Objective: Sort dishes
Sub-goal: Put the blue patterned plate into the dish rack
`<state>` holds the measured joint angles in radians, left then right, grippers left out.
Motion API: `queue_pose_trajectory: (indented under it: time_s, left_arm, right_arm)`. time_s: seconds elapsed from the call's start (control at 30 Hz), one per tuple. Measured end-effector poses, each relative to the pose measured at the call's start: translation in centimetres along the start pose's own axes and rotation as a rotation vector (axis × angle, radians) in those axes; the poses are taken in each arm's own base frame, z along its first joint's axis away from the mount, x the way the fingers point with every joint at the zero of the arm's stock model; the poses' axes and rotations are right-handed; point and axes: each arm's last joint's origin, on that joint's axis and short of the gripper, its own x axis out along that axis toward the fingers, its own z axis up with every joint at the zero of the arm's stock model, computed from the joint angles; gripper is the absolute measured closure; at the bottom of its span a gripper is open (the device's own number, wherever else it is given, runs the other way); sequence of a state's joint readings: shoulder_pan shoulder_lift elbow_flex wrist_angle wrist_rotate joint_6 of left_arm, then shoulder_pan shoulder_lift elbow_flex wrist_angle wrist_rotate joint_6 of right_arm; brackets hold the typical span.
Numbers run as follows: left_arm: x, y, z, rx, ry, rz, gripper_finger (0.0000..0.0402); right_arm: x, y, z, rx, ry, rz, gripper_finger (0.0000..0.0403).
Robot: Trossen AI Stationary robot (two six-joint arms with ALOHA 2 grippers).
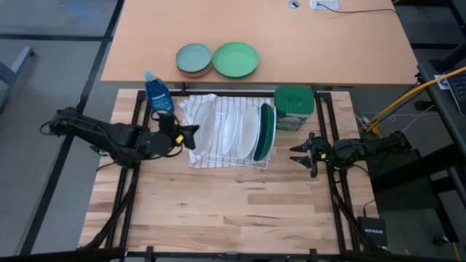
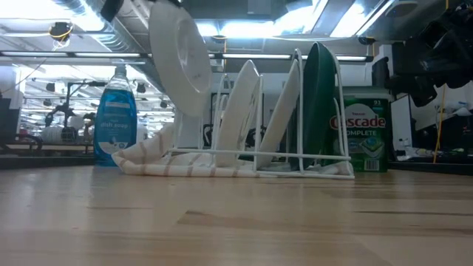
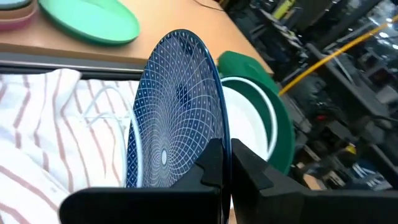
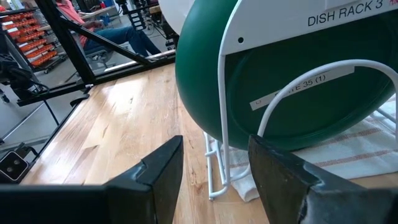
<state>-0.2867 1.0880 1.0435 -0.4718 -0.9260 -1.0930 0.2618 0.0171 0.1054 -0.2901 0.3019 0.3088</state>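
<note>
A white wire dish rack (image 1: 231, 156) stands on a striped towel (image 1: 191, 109). It holds two white plates (image 1: 233, 127) (image 1: 250, 127) and a dark green plate (image 1: 266, 132), all on edge in its slots. My left gripper (image 1: 194, 135) is at the rack's left end, shut on the dark blue patterned plate (image 3: 177, 112). The plate's white back shows in the low view (image 2: 177, 59), higher than the other plates. My right gripper (image 1: 297, 154) is open and empty just right of the rack, facing the green plate (image 4: 298, 81). My left gripper pinches the blue plate's rim (image 3: 224, 146) between its two fingers, one on the patterned face and one on the back. The fingers come about level from the table's left. The plate stands on edge, a little tilted. I cannot tell whether its lower rim touches the rack.
A blue dish-soap bottle (image 1: 158, 93) stands behind the rack's left corner, and a green detergent box (image 1: 293, 108) behind its right. On the far table lie a pale green plate (image 1: 235, 59) and a smaller grey-teal plate (image 1: 193, 58). Bare wood lies toward the near edge.
</note>
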Motion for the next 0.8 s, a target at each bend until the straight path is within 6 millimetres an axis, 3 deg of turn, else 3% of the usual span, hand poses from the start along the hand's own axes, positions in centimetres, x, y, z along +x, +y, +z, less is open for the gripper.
queue_pose_trajectory:
  time_s: [0.33,0.8]
  left_arm:
    - [3.2,-0.1,-1.6,-0.007,-0.012,0.095,0.0401]
    - [7.9,0.0,-5.8,0.124,0.015,0.208,0.0401]
  right_arm:
    - [0.0,0.0,0.0,0.0,0.0,0.0,0.0217]
    - [0.0,0.0,0.0,0.0,0.0,0.0,0.0217]
